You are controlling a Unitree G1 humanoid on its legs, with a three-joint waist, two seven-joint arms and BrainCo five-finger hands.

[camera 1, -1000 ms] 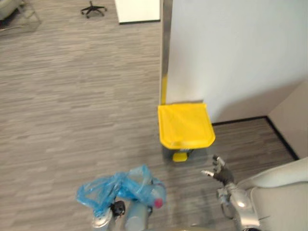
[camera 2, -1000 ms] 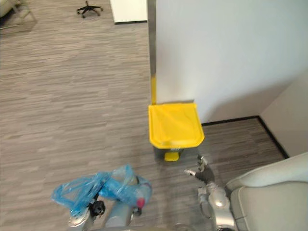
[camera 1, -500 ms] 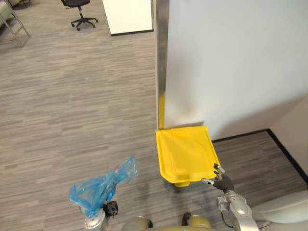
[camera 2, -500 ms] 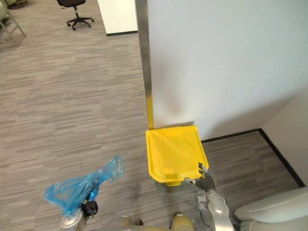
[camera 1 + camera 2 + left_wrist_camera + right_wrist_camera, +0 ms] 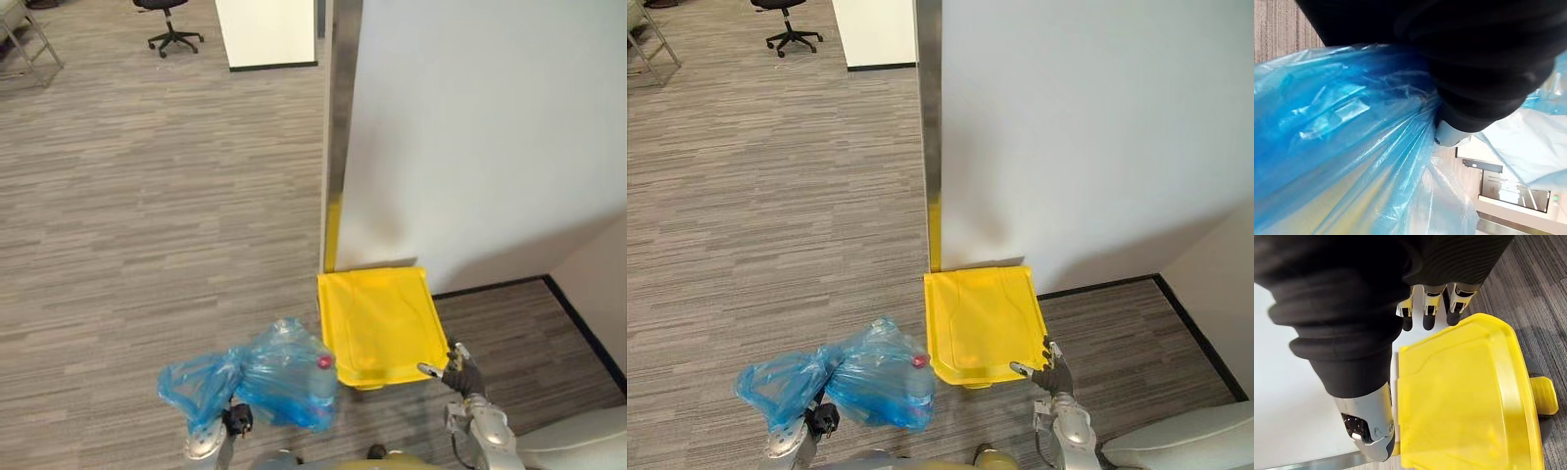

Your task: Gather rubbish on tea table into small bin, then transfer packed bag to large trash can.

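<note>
Holding the blue bag up beside the yellow-lidded can

You have the rubbish bag [image 5: 269, 377] raised off the floor [image 5: 147, 215] at your left hand [image 5: 1488, 68]. It is thin, see-through blue plastic, creased and glossy. Its fuller part bulges toward the can, and a looser, emptier tail of plastic puffs out on the far side of the hand. Through the plastic you can make out a clear bottle [image 5: 312, 390] with a red cap [image 5: 322, 362], lying against the side nearest the can. In your left wrist view the pleats of plastic run together at the hand's dark cover. The plastic hides the grip itself, so you cannot tell how far that hand is closed.

The large trash can [image 5: 380, 323] stands against the white wall [image 5: 470, 137], next to the metal strip [image 5: 338, 127] at the wall's corner. Its yellow lid is down, and a yellow pedal [image 5: 1543, 400] sticks out at its foot. The bag hangs just beside the lid's front left corner, not over it.

Your right hand [image 5: 458, 370] is at the lid's front right corner, holding nothing. Its fingers [image 5: 1427, 308] are straight and side by side, tips toward the lid's edge. You cannot tell whether they touch it.

An office chair [image 5: 168, 24] and a white cabinet [image 5: 266, 29] stand well apart, far across the floor.
</note>
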